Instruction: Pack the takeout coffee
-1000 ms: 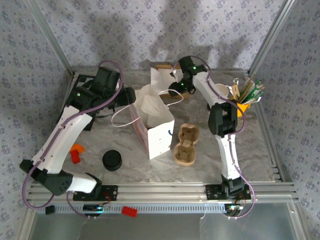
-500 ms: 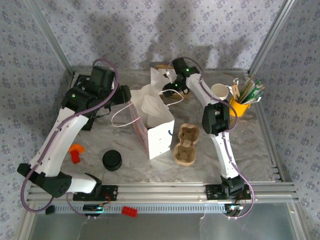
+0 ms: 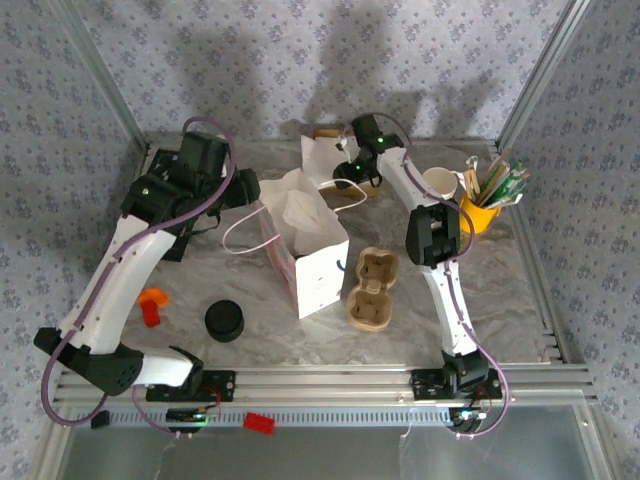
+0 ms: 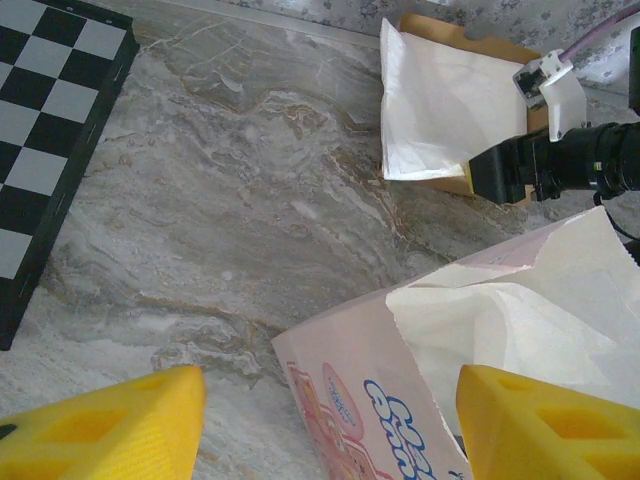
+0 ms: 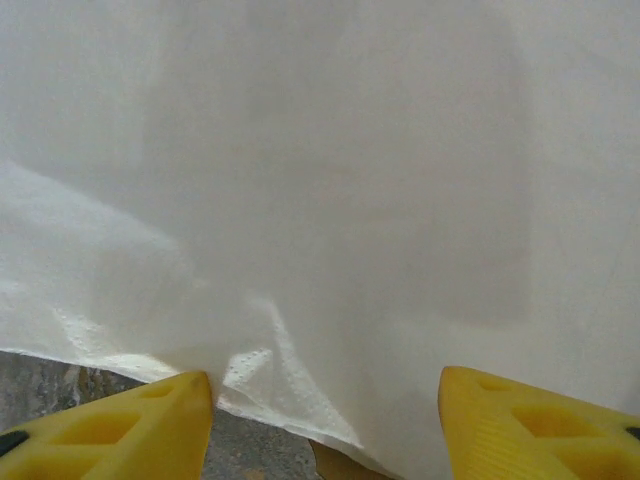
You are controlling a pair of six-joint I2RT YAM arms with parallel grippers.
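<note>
From my remote station I found both claws spread, each holding nothing. The left gripper (image 3: 256,190) hung just beside the far-left corner of the upright white paper bag (image 3: 320,262). In its wrist view the yellow fingers (image 4: 100,425) stood wide apart, only the right one at the edge of the bag's open mouth, where crumpled white paper (image 4: 500,320) filled the top. The right gripper (image 3: 347,176) reached to the far side of the table, low over a flat white sleeve (image 4: 440,100) that lay on a brown board (image 4: 470,35). Its own fingers (image 5: 110,425) were parted, with that white paper close beneath them. I could not tell where the takeout coffee stood, nor which way its long axis ran; the paper in the bag hid whatever lay under it. A pulp two-cup carrier (image 3: 372,290) sat just right of the bag with both wells bare. A squat black round stack (image 3: 225,320) rested near the left front, well apart from the bag. A lidless cream cup (image 3: 437,182) stood by a yellow holder of sticks (image 3: 488,212) at the right. A checkered board (image 4: 50,130) lay at the far left.
</note>
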